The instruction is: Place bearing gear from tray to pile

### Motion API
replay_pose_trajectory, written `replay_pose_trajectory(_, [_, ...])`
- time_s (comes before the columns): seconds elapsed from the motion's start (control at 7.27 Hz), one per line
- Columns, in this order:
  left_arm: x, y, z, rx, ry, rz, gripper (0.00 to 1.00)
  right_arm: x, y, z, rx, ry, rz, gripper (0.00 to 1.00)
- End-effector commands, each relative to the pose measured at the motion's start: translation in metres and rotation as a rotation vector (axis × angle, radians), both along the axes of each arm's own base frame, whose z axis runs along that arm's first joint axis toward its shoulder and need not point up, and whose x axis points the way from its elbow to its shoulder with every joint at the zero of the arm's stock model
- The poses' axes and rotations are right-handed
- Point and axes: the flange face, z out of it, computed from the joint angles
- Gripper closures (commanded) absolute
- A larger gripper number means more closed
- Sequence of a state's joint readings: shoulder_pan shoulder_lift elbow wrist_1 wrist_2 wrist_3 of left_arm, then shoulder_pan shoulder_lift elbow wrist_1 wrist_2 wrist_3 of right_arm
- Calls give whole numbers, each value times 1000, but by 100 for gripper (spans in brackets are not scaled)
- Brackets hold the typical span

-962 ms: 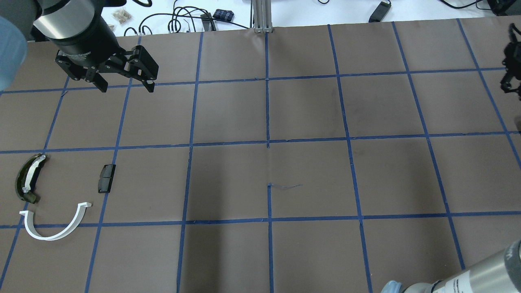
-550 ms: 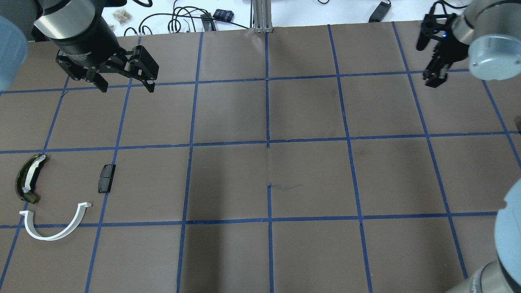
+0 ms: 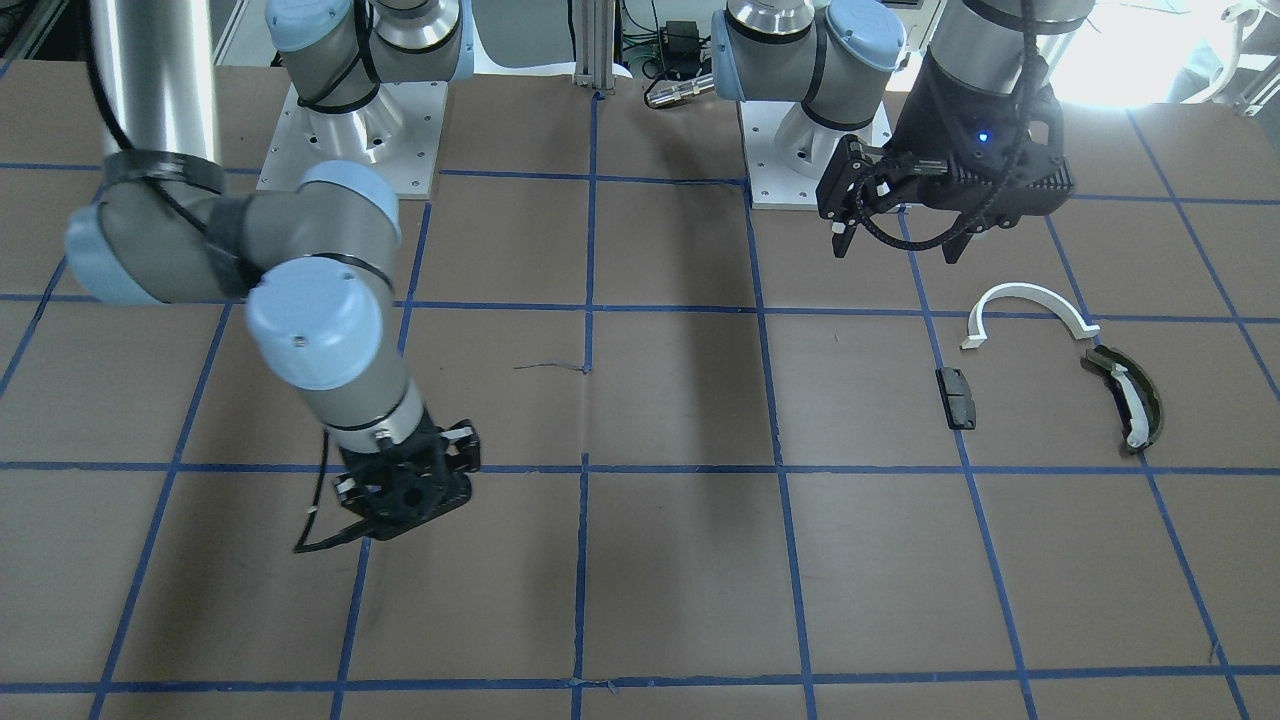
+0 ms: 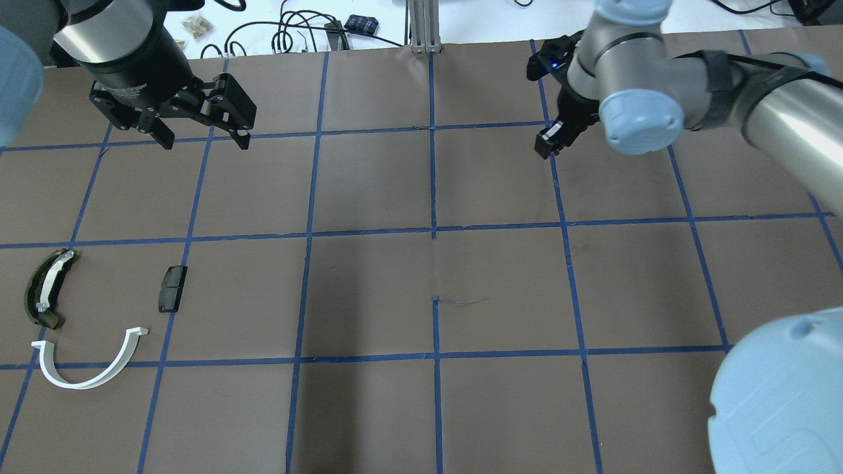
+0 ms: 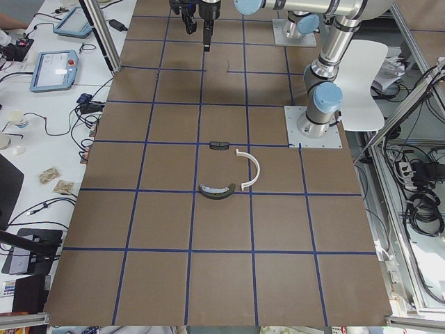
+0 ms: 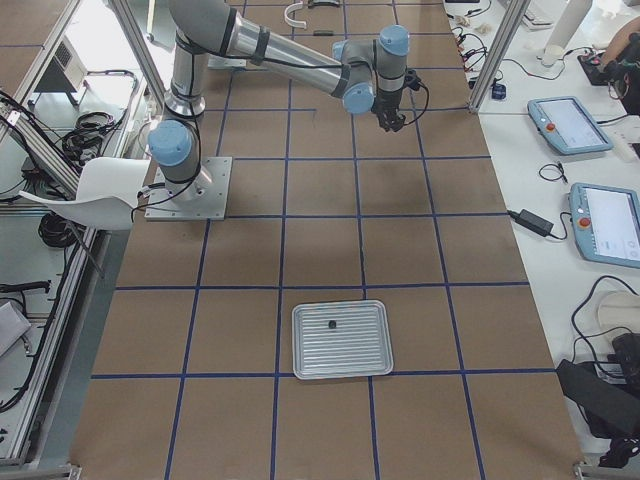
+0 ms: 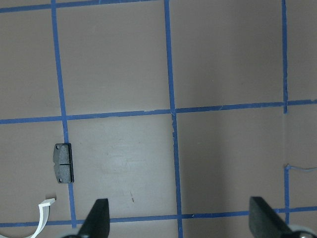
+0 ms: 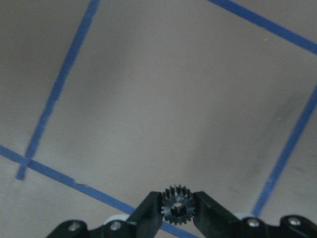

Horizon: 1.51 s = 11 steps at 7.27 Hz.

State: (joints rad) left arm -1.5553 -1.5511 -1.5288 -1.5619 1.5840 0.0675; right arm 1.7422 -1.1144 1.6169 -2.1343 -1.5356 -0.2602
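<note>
My right gripper (image 4: 546,141) is shut on a small black toothed bearing gear (image 8: 177,206), held between its fingertips above the far middle-right of the table; it also shows in the front-facing view (image 3: 400,500). My left gripper (image 4: 204,138) is open and empty, high above the far left. The pile lies at the near left: a white half-ring arc (image 4: 80,386), a dark olive curved piece with a white strip (image 4: 46,286) and a small black block (image 4: 172,288). The block (image 7: 63,162) shows in the left wrist view. The tray (image 6: 340,340) shows only in the exterior right view.
The table is brown paper with a blue tape grid. One small dark part (image 6: 331,324) lies on the metal tray, far to my right of the pile. Cables and small items lie beyond the table's far edge (image 4: 296,33).
My right arm has swung in from the right edge and moved left along the far side of the table. The left arm and the pile have not moved.
</note>
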Motion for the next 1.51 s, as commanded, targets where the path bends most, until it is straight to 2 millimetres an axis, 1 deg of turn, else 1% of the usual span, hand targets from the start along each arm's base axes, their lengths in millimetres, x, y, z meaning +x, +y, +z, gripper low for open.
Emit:
replay_pose_trajectory(0.0, [2,0,0,2,-1,3,0,103,41,-37,48,5,-89,100])
replay_pose_trajectory(0.14, [2,2,0,8,-5,2,0,112,46,-48,61,5,-156,99])
replay_pose_trajectory(0.28, [2,2,0,8,-8,2,0,113,48,-57,75,10,-158,98])
replay_pose_trajectory(0.41, [2,2,0,8,-8,0,0,120,47,-67,74,10,-152,91])
replay_pose_trajectory(0.55, [2,5,2,8,-10,0,0,121,51,-77,79,31,-142,42])
replay_pose_trajectory(0.69, [2,6,2,14,-8,-1,0,122,48,-75,74,27,-147,0])
replay_pose_trajectory(0.83, [3,5,1,17,-6,-9,0,122,46,-68,63,27,-148,0])
replay_pose_trajectory(0.96, [2,7,-2,31,-7,-9,0,110,33,-50,36,15,-159,0])
replay_pose_trajectory(1.1, [1,7,-6,49,0,-11,0,85,14,-20,-8,24,-194,0])
replay_pose_trajectory(1.24, [0,6,-6,45,1,-8,0,39,-1,2,-3,51,-220,0])
replay_pose_trajectory(1.38, [-1,4,-11,57,0,-3,0,-7,-11,34,-18,52,-184,0])
